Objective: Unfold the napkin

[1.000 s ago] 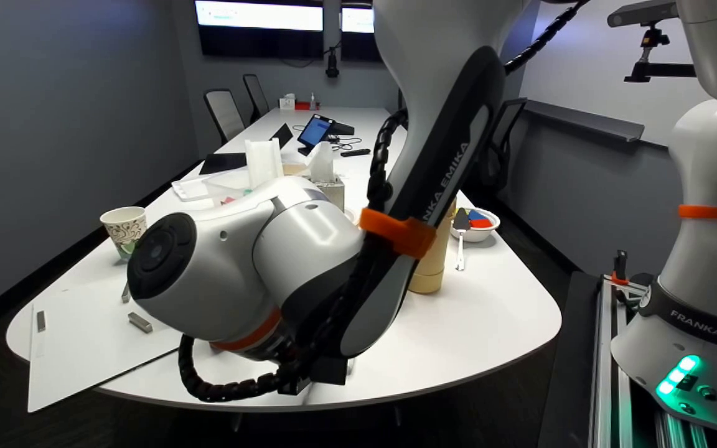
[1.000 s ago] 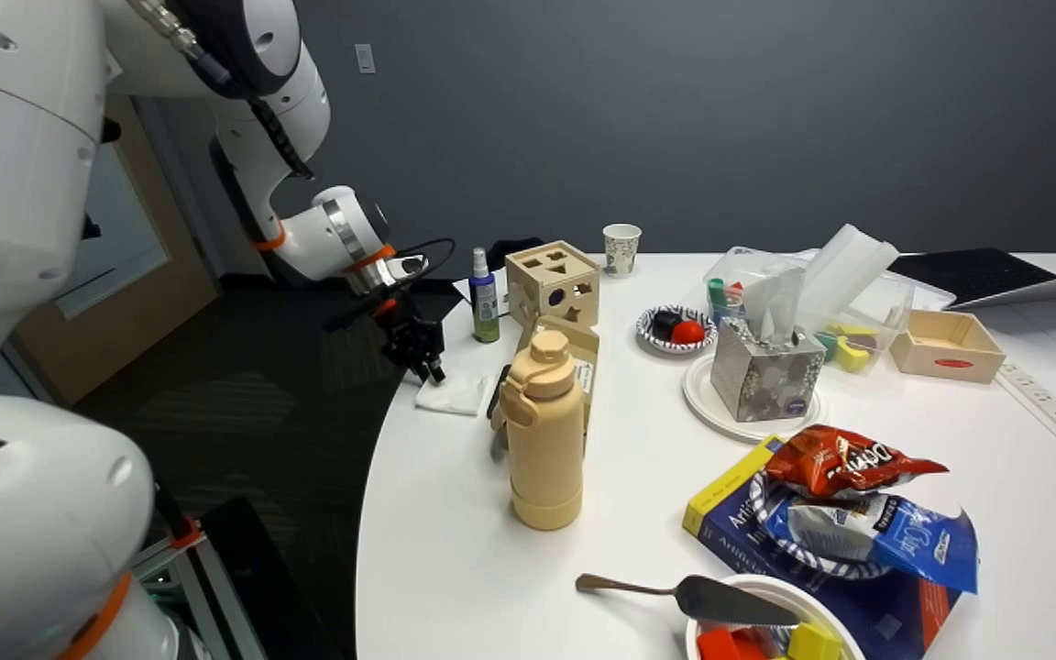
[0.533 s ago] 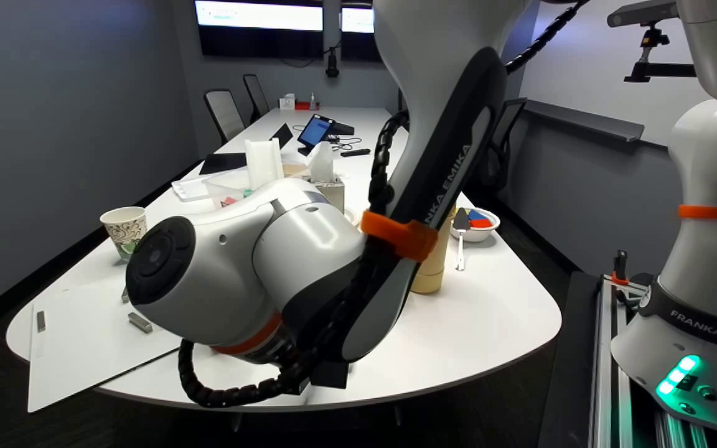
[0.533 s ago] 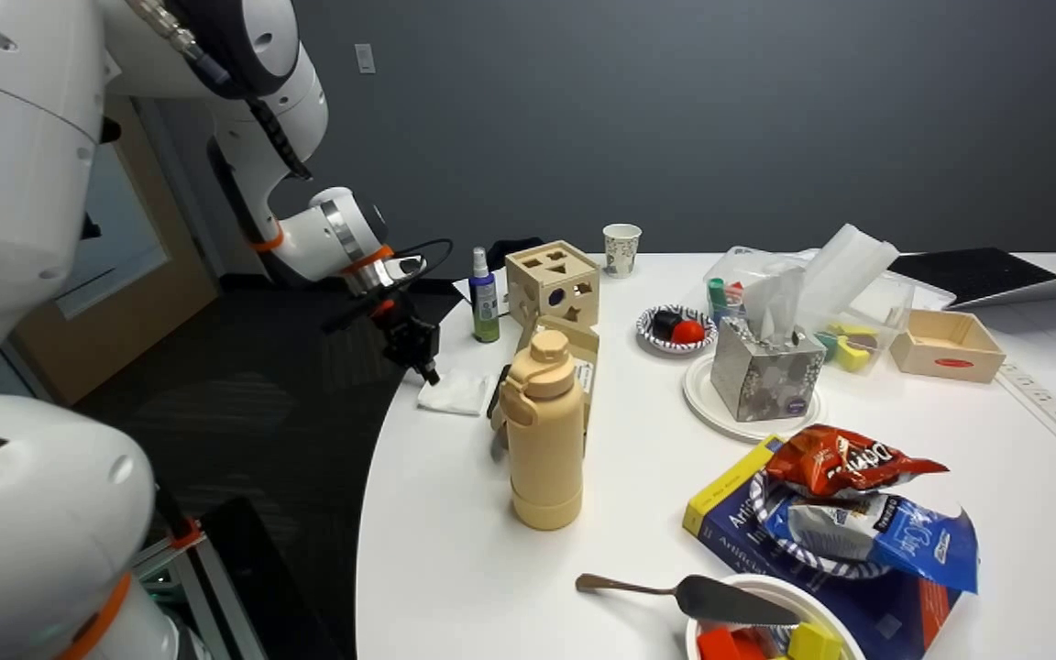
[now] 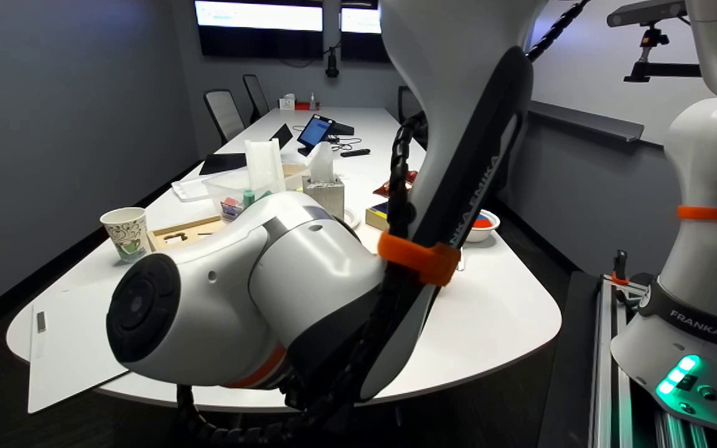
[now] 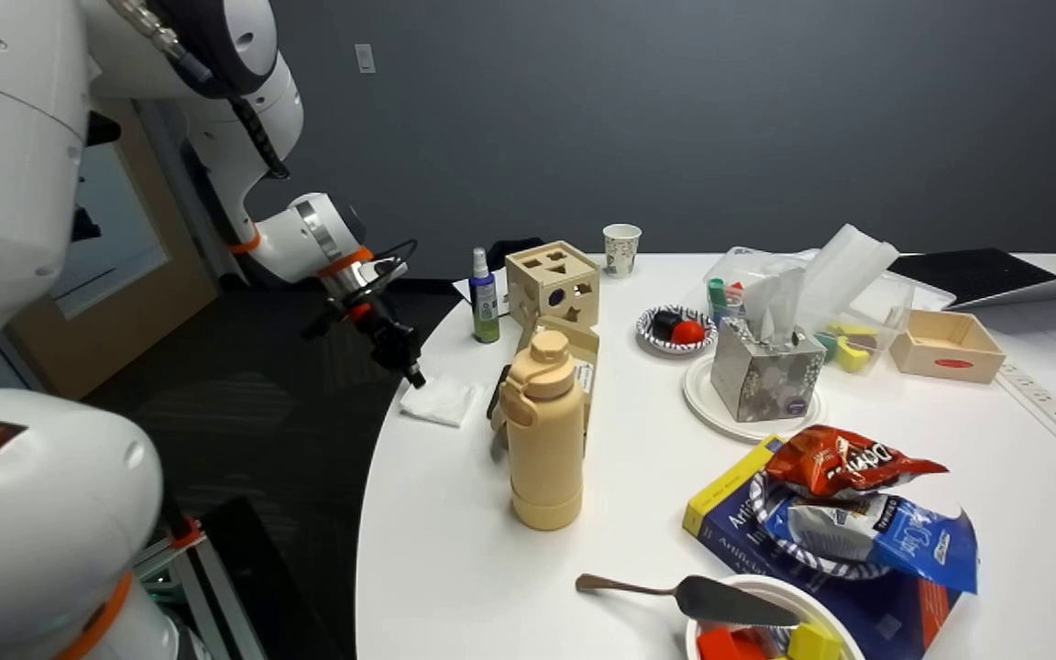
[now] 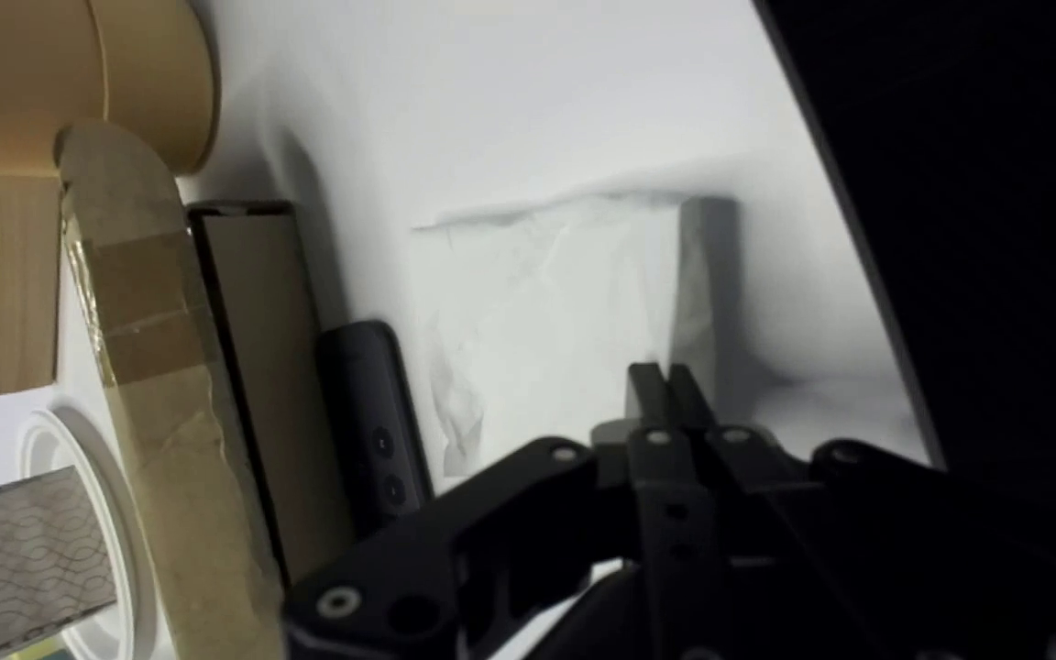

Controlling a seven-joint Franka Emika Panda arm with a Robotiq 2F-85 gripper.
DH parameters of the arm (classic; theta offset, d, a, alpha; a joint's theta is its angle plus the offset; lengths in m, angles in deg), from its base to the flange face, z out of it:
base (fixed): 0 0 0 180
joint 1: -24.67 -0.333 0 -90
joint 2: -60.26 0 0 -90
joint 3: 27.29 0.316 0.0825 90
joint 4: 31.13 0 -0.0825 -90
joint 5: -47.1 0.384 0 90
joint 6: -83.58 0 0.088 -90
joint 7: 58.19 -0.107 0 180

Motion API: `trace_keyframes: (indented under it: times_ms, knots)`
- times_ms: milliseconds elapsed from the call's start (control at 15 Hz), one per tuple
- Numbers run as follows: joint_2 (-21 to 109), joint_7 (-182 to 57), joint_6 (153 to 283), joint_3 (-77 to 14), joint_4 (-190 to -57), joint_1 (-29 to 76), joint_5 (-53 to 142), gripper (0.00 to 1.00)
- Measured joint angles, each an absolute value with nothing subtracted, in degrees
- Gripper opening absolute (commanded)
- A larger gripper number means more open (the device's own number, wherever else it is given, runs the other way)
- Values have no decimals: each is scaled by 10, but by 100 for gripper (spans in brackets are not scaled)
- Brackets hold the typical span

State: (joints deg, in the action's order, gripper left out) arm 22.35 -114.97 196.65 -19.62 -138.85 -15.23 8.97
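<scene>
The gripper (image 7: 664,374) is closed, its two black fingertips (image 7: 646,394) side by side at one edge of the napkin (image 7: 546,339), and it seems to be pinching that edge: in the wrist view the paper there stands up in a shaded strip and throws a shadow on the table (image 7: 510,92) (how much paper sits between the fingertips is too small to tell). The napkin lies on the table not far in from the rim, a wrinkled, squarish piece, with its opposite side near a black remote (image 7: 370,412).

I would call the first part done, a hold on one side, and the unfolding barely begun. No flap lies turned over and flat, and the number of layers cannot be made out. What is left, I judge, is to raise the held edge, carry the upper layer across, lay it down, then do the same for any further fold.

Past the remote stand some taped cardboard (image 7: 161,412) and a tan bottle (image 6: 546,440), so a flap opened that way might soon meet them. In an exterior view the arm (image 5: 327,267) hides the napkin, so nothing about progress shows there
</scene>
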Motion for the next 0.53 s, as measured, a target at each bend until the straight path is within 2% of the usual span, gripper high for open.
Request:
trace_keyframes:
  times_ms: [533]
  knots:
    - [226,-1325,1939,-219,-1389,-179,85,0]
